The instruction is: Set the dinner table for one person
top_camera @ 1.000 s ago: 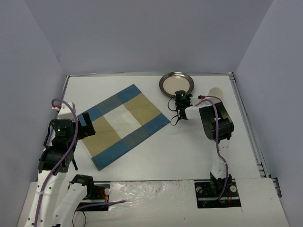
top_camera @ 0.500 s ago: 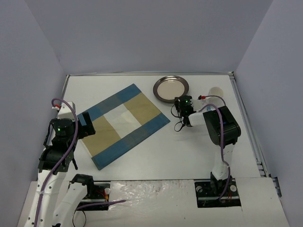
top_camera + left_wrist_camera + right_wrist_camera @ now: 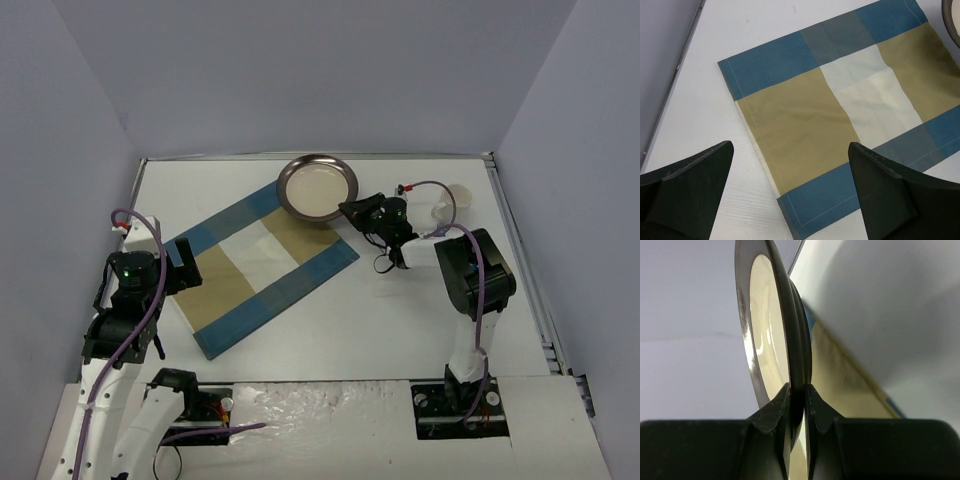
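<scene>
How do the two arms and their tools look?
The left arm and right arm have white links, black joints and purple cables. The left one shows a red connector. The left tool and right tool have matte black, tapered fingers.

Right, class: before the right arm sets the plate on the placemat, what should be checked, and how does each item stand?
1. Grip: right gripper shut on the rim of the plate, ok.
2. Position: plate above the middle of the placemat? Not ok, only at its far corner.
3. Surface: placemat flat, ok, slight creases.
4. Clearance: left gripper open over the mat's left end, off the middle, ok.
5. Obstacle: cup stands to the right, off the path, ok.
6. Tilt: plate level? Cannot tell.
</scene>
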Robot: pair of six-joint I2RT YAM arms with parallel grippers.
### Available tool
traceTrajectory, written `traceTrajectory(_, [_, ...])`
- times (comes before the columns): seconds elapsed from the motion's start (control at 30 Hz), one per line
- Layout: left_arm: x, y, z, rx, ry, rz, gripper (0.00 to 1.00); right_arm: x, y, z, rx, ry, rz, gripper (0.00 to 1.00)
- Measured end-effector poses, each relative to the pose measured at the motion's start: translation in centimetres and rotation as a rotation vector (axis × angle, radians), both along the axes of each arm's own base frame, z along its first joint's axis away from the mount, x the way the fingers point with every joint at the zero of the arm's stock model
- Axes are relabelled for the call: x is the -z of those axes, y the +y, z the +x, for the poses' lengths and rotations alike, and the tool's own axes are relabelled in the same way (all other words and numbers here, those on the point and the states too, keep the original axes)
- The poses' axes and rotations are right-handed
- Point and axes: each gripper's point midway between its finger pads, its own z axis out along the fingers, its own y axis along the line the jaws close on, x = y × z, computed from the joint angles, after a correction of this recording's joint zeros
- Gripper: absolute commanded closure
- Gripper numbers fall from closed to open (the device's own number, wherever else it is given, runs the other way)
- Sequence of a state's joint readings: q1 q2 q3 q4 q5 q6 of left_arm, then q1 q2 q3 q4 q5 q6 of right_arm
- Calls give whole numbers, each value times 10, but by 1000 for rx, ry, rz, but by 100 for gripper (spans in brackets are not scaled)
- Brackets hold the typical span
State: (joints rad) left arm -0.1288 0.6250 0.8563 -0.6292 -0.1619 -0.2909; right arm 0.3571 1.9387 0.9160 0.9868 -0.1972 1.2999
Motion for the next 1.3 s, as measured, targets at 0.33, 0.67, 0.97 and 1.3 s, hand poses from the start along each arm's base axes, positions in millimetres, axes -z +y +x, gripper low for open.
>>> traceTrajectory(0.33, [0,1,0,-4,0,0,3,3,99,-75,-433,43,-56,100])
traceTrajectory(0.67, [0,2,0,-7,1,0,3,6,148,-130,-656,54,-53,100])
traceTrajectory(0.97, [1,1,0,-6,1,0,3,25,163,-127,-680,66,-56,100])
traceTrajectory(1.3, [0,2,0,-7,-1,0,3,44,170,-131,-693,94,-67,100])
